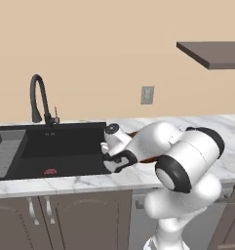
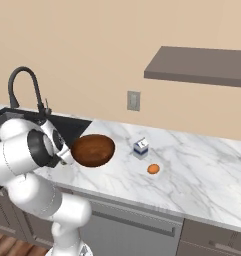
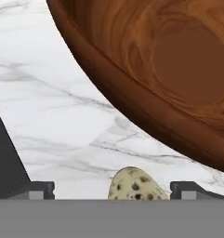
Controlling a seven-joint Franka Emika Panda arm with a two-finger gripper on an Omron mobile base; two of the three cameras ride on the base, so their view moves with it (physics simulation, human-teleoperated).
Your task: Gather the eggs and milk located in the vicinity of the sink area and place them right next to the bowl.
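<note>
Marble tabletop [image 2: 202,165]: the speckled egg [image 3: 137,185] lies between the spread-apart claw [image 3: 112,189] tips, free, just beside the wooden bowl [image 2: 93,150]. Milk carton [image 2: 140,147] and orange egg [image 2: 153,169] sit beyond. Risk: a withdrawing finger could nudge the egg rolling toward the sink [image 1: 60,146].

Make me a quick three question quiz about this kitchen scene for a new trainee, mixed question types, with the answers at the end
1. True or false: the speckled egg lies on the marble counter between the open fingertips, beside the bowl.
2. Which lies closer to the bowl in the right base view: A) the milk carton, B) the orange-brown egg?
3. Fill in: the flat red thing lies inside the ____.

Key: 1 true; 2 A; 3 sink.
</note>
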